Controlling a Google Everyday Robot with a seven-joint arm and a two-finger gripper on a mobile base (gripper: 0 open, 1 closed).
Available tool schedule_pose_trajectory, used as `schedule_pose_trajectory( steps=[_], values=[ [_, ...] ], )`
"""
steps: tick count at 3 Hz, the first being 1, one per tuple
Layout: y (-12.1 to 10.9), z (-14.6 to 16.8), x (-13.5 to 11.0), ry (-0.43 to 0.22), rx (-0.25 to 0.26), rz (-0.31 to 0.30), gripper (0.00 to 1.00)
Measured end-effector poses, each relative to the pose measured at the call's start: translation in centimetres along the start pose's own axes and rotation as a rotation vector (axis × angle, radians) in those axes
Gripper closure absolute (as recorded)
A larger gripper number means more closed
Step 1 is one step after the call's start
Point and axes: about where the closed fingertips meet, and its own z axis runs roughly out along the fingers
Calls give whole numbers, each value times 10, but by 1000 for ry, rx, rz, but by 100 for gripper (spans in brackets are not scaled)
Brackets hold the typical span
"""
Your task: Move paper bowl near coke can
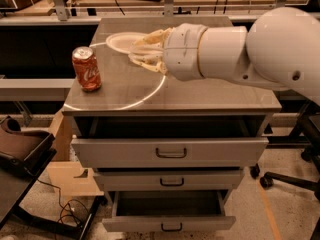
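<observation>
1. The coke can stood upright at the left front of the grey top of a drawer cabinet, close to its left edge.
2. The paper bowl was behind the coke can and a little to its right in the camera view, near it but not touching.
3. The bowl's open side faced upward. I could not tell whether it rested on the top or hung above it.
4. The gripper was to the right of the coke can and further back, at the bowl's right rim.
5. Its pale fingers were closed in a pinch on that rim.
6. The thick white arm stretched away from the coke can toward the right edge of the view, over the cabinet top.
7. A thin white arc curved on the top, running from behind the coke can round to its right.
8. Below the coke can, the top drawer stood pulled out partway, the middle drawer sat further in, and the bottom drawer was pulled out.
</observation>
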Motion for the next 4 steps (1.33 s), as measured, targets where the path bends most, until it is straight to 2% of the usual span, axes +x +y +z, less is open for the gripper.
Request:
schedule_pose_trajectory(
  steps=[3, 4],
  values=[
    [46, 56, 17, 3, -90, -12, 100],
    [65, 73, 24, -2, -115, 8, 100]
  ],
)
